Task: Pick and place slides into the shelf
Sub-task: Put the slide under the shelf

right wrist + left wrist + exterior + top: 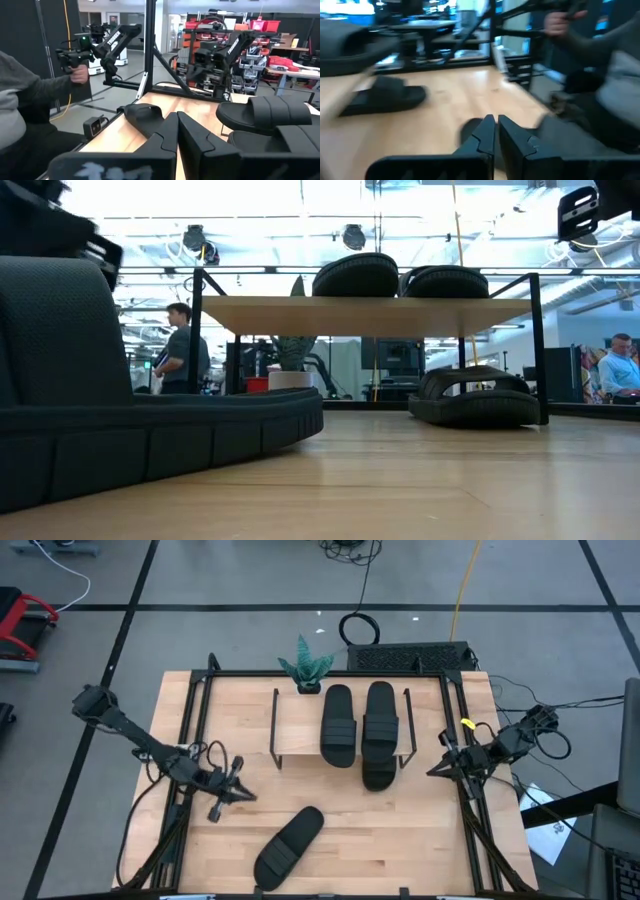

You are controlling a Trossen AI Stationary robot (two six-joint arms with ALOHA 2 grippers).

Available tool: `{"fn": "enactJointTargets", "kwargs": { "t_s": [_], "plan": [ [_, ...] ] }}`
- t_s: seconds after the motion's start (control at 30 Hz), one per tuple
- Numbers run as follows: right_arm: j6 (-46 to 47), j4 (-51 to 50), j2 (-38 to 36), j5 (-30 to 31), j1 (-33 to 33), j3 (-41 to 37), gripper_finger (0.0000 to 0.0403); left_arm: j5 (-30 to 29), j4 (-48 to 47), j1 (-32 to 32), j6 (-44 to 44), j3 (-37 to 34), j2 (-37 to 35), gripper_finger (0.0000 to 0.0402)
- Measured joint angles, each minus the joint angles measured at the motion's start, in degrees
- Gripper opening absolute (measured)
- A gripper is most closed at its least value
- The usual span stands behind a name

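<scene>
So both hands empty, one matte black slide sandal left off the low light-wood shelf with thin black legs.
High view: two slides on the shelf top, one under it, one on the wooden surface; left hand and right hand each shut, holding nothing. Low view: near slide large in front, shelf behind. Left wrist view: fingers together. Right wrist view: same.

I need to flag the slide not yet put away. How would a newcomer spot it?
Start at the shelf at the table's far edge, then look to the near edge. The slide lies there diagonally on bare wood, alone; the others sit on or under the shelf.
</scene>
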Motion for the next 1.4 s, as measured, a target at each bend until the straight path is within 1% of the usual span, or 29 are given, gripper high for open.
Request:
{"fn": "enactJointTargets", "kwargs": {
  "t_s": [0.07, 0.13, 0.3, 0.43, 0.53, 0.63, 0.7, 0.83, 0.9, 0.97, 1.07, 1.17, 1.23, 1.33, 1.4],
  "plan": [
    [-0.09, -0.20, -0.02, 0.00, 0.00, 0.00, 0.0000, -0.94, 1.93, -3.94, -0.70, 0.78, 2.89, 0.0019],
    [-0.13, -0.31, 0.01, 0.02, 0.00, 0.00, 0.0000, -3.51, 2.95, -7.97, -1.98, 2.37, 6.76, 0.0019],
    [-1.38, -0.58, 0.00, 0.10, 0.00, 0.00, 0.0000, -10.06, 3.09, -15.53, -6.90, 10.42, 20.87, 0.0019],
    [-1.70, -0.57, -0.01, 0.10, 0.00, 0.00, 0.0000, -15.25, 3.06, -19.58, -7.55, 18.54, 33.28, 0.0019],
    [-1.84, -0.63, 0.01, 0.10, 0.00, 0.00, 0.0000, -17.86, 2.98, -21.82, -7.05, 24.16, 41.59, 0.0019],
    [-2.36, -0.69, 0.00, 0.10, 0.00, 0.00, 0.0000, -20.97, 2.74, -23.68, -6.67, 29.28, 48.21, 0.0019],
    [-2.38, -0.69, -0.02, 0.08, 0.00, 0.00, 0.0000, -23.11, 2.78, -24.67, -6.32, 32.55, 51.29, 0.0019],
    [-2.03, -0.72, -0.02, -0.06, 0.00, 0.00, 0.0000, -28.34, 2.75, -25.93, -5.80, 38.53, 55.24, 0.0019],
    [-2.14, -0.72, 0.00, -0.07, 0.00, 0.00, 0.0000, -32.51, 1.33, -26.29, -5.15, 41.01, 56.02, 0.0019],
    [-2.31, -0.72, 0.01, -0.07, 0.00, 0.00, 0.0000, -37.69, -2.44, -26.42, -5.99, 43.32, 56.25, 0.0019],
    [-2.85, -0.73, -0.01, -0.09, 0.00, 0.00, 0.0000, -41.91, -10.58, -26.31, -10.81, 46.44, 56.25, 0.0026],
    [-3.02, -0.80, 0.01, -0.09, 0.00, 0.00, 0.0000, -42.69, -18.89, -25.78, -19.08, 49.38, 56.25, 0.0050],
    [-3.02, -0.80, 0.01, -0.09, 0.00, 0.00, 0.0000, -42.20, -22.65, -25.33, -22.14, 50.87, 56.25, 0.0075],
    [-3.02, -0.80, 0.01, -0.09, 0.00, 0.00, 0.0000, -38.16, -26.24, -24.43, -24.97, 51.80, 56.25, 0.0119],
    [-2.99, -0.86, 0.01, -0.09, 0.00, 0.00, 0.0000, -37.09, -28.86, -24.19, -27.55, 52.12, 56.25, 0.0150]
  ]
}}
